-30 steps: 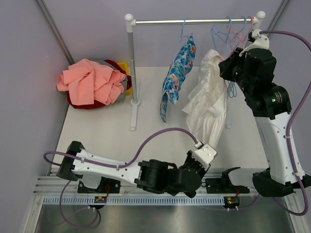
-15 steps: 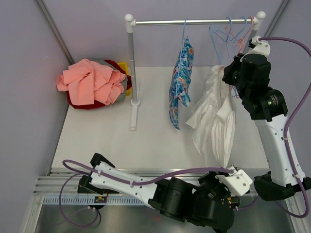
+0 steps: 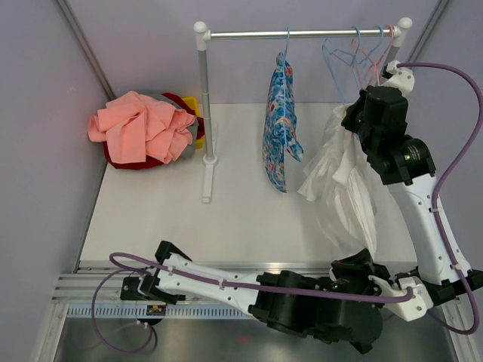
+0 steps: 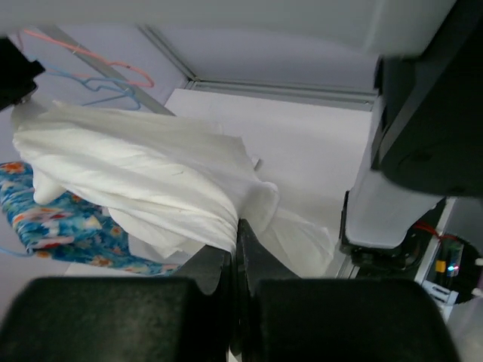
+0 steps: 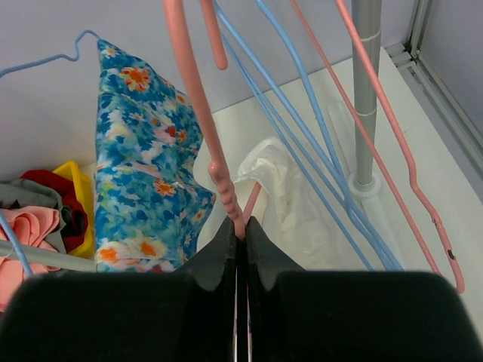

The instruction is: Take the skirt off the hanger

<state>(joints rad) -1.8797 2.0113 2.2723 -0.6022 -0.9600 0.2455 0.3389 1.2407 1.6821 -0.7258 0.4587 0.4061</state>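
Note:
The white skirt (image 3: 343, 177) hangs by its top from a pink hanger (image 3: 375, 62) at the right end of the rail and stretches down toward the near right. My right gripper (image 3: 358, 111) is shut on the pink hanger (image 5: 198, 113), pinching the bar just above the skirt (image 5: 290, 207); the right gripper (image 5: 241, 225) fingers meet around it. My left gripper (image 3: 361, 256) is held up at the near edge, shut on the skirt's lower end. In the left wrist view the left gripper (image 4: 238, 228) clamps a bunched fold of the skirt (image 4: 151, 170).
A blue floral garment (image 3: 281, 128) hangs on a blue hanger beside the skirt. Bare blue hangers (image 3: 339, 51) hang on the rail (image 3: 302, 34). The rack's left post (image 3: 205, 113) stands mid-table. A pile of pink and red clothes (image 3: 139, 128) lies at the back left.
My left arm has swung right and up, drawing the skirt's lower end with it. The skirt has stretched out; the floral garment has swung back to hang straight.

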